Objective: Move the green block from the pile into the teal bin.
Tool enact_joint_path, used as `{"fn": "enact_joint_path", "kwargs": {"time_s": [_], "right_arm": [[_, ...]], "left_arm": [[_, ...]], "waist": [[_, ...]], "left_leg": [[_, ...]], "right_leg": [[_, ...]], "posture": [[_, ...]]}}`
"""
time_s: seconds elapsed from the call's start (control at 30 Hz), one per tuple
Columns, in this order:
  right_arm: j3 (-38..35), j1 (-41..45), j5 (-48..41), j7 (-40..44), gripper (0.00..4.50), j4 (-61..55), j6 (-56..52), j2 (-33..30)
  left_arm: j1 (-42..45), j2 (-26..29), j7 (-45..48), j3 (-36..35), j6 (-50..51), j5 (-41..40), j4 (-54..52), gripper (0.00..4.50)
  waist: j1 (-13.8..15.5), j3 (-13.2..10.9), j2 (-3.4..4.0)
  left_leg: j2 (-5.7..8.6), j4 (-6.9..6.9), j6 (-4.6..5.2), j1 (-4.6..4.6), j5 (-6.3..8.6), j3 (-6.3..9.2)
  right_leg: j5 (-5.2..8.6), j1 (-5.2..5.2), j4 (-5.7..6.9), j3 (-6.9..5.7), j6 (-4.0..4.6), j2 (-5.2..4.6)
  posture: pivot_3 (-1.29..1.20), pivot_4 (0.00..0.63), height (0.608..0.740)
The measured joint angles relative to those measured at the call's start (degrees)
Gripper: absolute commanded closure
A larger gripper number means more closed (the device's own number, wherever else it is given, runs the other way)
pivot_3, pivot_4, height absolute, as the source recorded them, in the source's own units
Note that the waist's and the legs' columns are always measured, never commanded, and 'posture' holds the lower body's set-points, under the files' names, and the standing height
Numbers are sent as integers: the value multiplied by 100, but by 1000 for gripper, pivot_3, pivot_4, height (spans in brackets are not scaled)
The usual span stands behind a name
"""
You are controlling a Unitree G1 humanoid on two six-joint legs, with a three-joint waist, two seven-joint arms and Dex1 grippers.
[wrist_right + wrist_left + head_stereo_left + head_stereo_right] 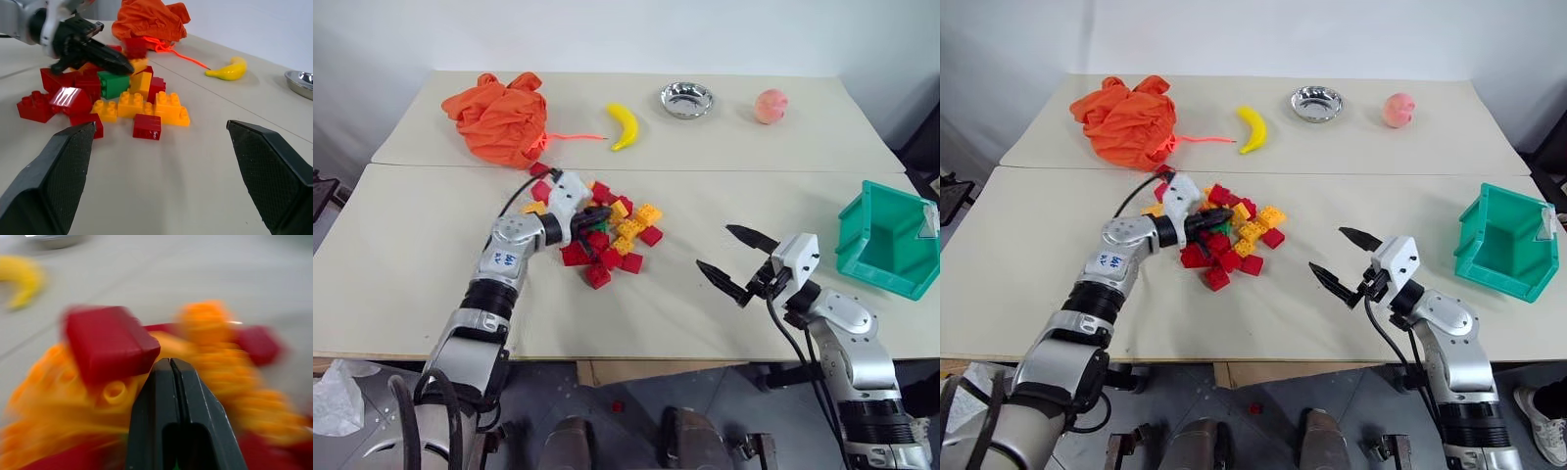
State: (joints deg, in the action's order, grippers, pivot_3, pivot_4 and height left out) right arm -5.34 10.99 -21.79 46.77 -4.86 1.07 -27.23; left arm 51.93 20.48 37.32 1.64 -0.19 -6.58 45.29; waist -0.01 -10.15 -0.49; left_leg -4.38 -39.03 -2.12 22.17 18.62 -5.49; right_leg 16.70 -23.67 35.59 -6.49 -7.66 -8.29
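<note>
Your left gripper (1219,219) is sitting pinched shut over the pile (607,238), with nothing between its fingers.

You are seeing the green block (113,84) lying in the middle of the pile, its long side running level along the table (705,206); the closed fingertips are hanging just above its top edge, and whether they touch it is hard to tell. Red and yellow bricks are crowding it on all sides, hiding its lower part. Your right gripper (735,261) is hovering spread wide and empty over bare table, between the pile and the teal bin (886,240), which is sitting at the right edge with its far corner cut off.
</note>
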Motion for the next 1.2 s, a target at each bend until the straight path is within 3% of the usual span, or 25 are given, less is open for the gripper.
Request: {"fn": "enact_joint_path", "kwargs": {"time_s": [0.23, 0.37, 0.57, 0.83, 0.93, 1.07, 1.2], "right_arm": [[65, -4, 2, -34, 0, -120, -108, 19], [83, 1, 14, -34, 0, -154, -128, 34], [260, 10, 28, -29, 0, -159, -149, 78], [274, 18, 29, -29, 0, -162, -141, 115], [280, 19, 29, -29, 0, -165, -141, 126], [284, 23, 32, -28, 0, -146, -131, 163], [288, 54, 32, 6, 0, -114, -120, 167]], "left_arm": [[-20, 156, -242, -46, -488, 305, 237, 4480], [-399, 328, 764, 263, -1066, 370, -308, 4480], [-1114, 601, 2158, 546, -1052, 62, -1459, 4480], [-2027, 1296, 2465, -425, -331, -863, -2041, 4480], [-2343, 1569, 2385, -837, -165, -1022, -2050, 3957], [-3077, 2024, 2103, -1552, -98, -1145, -2053, 2738], [-3446, 2099, 1980, -1809, 171, -1273, -2639, 1486]], "waist": [[11, 0, -1], [10, 0, 0], [-12, 0, 0], [-13, 0, 0], [-14, 0, 0], [-36, 0, 0], [66, 0, -1]], "left_leg": [[1, -1, 0, 1, 0, 0], [1, 0, 0, 1, 0, -1], [-2, -2, 0, -1, 0, -2], [-5, -1, 0, -1, 0, -1], [-5, -2, 1, -2, 1, -1], [-9, 4, 0, -2, 2, -1], [-7, -6, 4, -1, 4, 1]], "right_leg": [[-1, 0, 0, 0, -1, 0], [-1, 0, 0, 0, -1, 0], [0, -1, 4, 1, -1, 1], [0, -1, 5, 2, 0, 2], [0, -1, 6, 2, 0, 2], [1, -4, 6, 3, 2, 3], [0, 2, 6, 3, 1, 2]], "posture": [[0, 150, 740], [0, 150, 740], [0, 150, 740], [0, 150, 740], [0, 150, 740], [0, 150, 740], [0, 150, 740]]}}
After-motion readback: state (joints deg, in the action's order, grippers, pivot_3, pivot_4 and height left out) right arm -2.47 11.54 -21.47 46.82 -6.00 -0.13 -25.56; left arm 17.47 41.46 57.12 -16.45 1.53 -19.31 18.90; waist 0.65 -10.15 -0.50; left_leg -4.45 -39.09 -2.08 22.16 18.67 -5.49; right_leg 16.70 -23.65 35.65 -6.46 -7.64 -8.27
